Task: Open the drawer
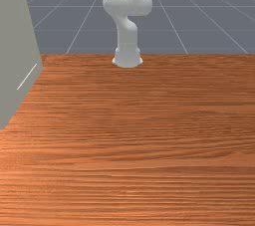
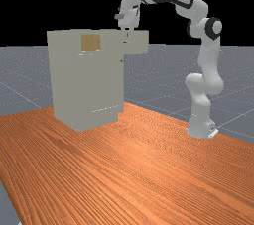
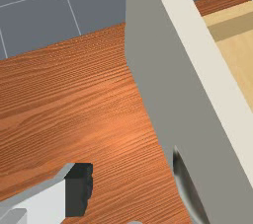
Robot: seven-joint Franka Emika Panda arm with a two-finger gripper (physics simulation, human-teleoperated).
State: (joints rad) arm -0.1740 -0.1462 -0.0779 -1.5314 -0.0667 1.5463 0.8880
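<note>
Drawer [image 2: 140, 42] juts open from the pale grey cabinet [image 2: 87, 85].

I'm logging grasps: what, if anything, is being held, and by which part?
Nothing is held: a black-tipped finger stands apart from the handle, table between.

Claw [image 2: 127, 35] open: you can see one finger's dark pad [image 3: 79, 190] well apart from the curved handle [image 3: 186, 186] on the drawer's grey front [image 3: 163, 80]. Behind that panel's pale upper edge you get the light-wood interior [image 3: 240, 57]; below lie the desk [image 3: 69, 109] and, beyond it, grey floor [image 3: 34, 16] with pale lines.
</note>
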